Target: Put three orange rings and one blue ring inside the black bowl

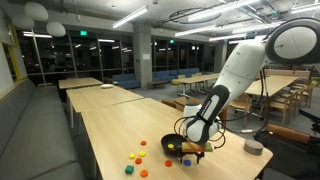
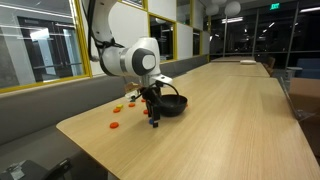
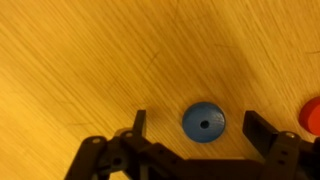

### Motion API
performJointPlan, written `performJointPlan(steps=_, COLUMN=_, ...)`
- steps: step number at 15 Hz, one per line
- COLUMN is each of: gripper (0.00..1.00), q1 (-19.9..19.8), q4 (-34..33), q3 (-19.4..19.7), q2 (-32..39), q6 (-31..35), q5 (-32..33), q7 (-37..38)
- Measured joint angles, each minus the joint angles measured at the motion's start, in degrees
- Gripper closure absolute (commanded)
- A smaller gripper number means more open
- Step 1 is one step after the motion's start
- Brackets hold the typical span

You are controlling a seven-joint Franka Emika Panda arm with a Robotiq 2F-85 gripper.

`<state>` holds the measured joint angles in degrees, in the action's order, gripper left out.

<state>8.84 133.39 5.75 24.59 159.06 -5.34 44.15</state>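
Blue ring (image 3: 204, 123) lies between spread fingers (image 3: 140, 124) of the tool (image 3: 197, 121).

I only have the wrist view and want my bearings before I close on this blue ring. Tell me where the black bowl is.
Observer: The black bowl stands on the wooden table right beside the gripper; both exterior views show it.
Operator: Report what else lies loose out there.
Observer: Several orange rings lie scattered on the table near the bowl, outside it.
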Motion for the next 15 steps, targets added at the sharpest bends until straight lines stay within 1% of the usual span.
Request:
performJointPlan(steps=1, gripper=0.00, q1=0.02, q4=-0.14, q3=-0.03, q2=0.10, q6=0.00, q5=-0.07, q7=0.02)
performJointPlan(steps=2, gripper=0.04, q1=0.04, q4=-0.27, q3=-0.05, q2=0.19, q6=0.00, q5=-0.10, q7=0.05)
performJointPlan(steps=3, gripper=0.26, q1=0.05, q4=-0.39, q3=-0.05, q2=0.29, q6=0.00, q5=-0.11, q7=0.08)
performJointPlan(steps=5, gripper=0.29, q1=0.05, q4=-0.69, q3=-0.05, q2=0.57, q6=0.00, q5=-0.13, q7=0.09)
performJointPlan(steps=6, gripper=0.36, q1=0.05, q4=-0.88, q3=-0.05, q2=0.76, q6=0.00, q5=-0.14, q7=0.09)
performJointPlan(steps=7, gripper=0.46, q1=0.05, q4=-1.01, q3=-0.05, q2=0.90, q6=0.00, q5=-0.15, q7=0.09)
performJointPlan(steps=11, gripper=0.75, q1=0.06, q4=-1.68, q3=-0.05, q2=0.84, q6=0.00, q5=-0.16, q7=0.09)
performJointPlan(steps=12, gripper=0.78, q1=0.06, q4=-1.88, q3=-0.05, q2=0.84, q6=0.00, q5=-0.15, q7=0.09)
performJointPlan(steps=13, gripper=0.74, q1=0.07, q4=-2.00, q3=-0.05, q2=0.64, q6=-0.05, q5=-0.16, q7=0.11)
performJointPlan(steps=15, gripper=0.74, q1=0.08, q4=-2.13, q3=-0.04, q2=0.63, q6=-0.05, q5=-0.16, q7=0.11)
